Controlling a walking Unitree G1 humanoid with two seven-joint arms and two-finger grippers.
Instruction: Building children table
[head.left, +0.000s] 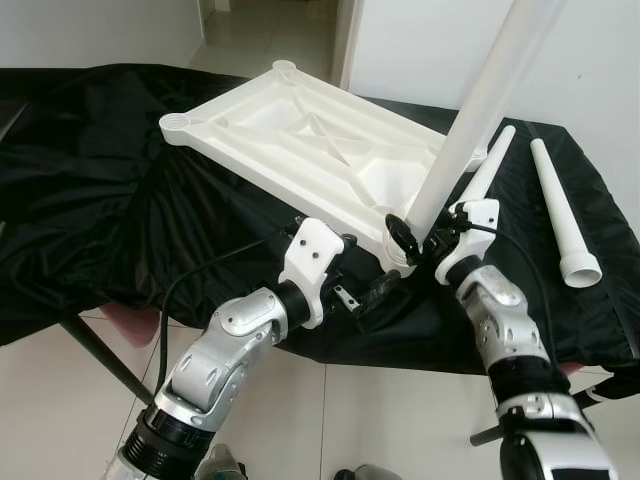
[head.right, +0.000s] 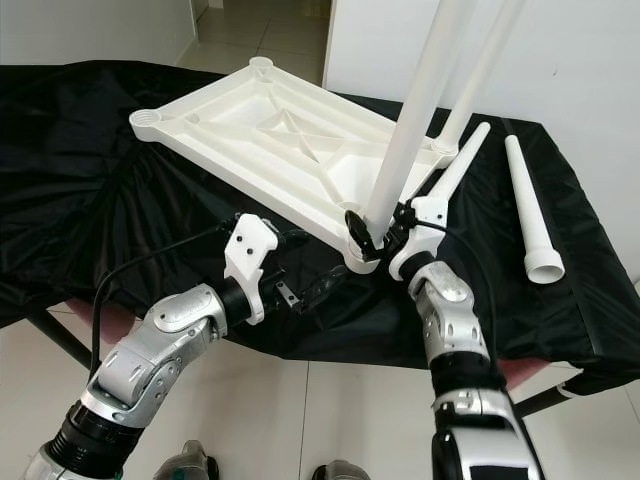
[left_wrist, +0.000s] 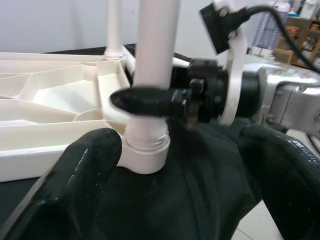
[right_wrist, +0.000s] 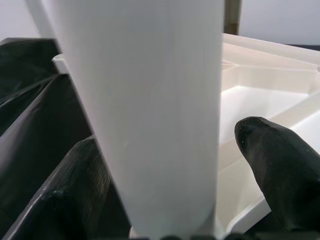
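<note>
The right tool (head.left: 412, 238) is open around the upright white plastic leg (head.left: 470, 125) socketed in the upturned white tabletop (head.left: 300, 140) on the black-draped counter (head.left: 90, 180); the left tool (head.left: 375, 292) gapes just beside; two loose white legs (head.left: 560, 205) lie alongside.

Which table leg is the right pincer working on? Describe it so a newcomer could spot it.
On the black cloth lies an upturned white tabletop. At its near corner one white leg stands upright in a socket, with the right pincer open around its base. The other two legs lie flat on the cloth.

Head cameras look down; wrist cameras closely face the leg (head.left: 470, 130).
</note>
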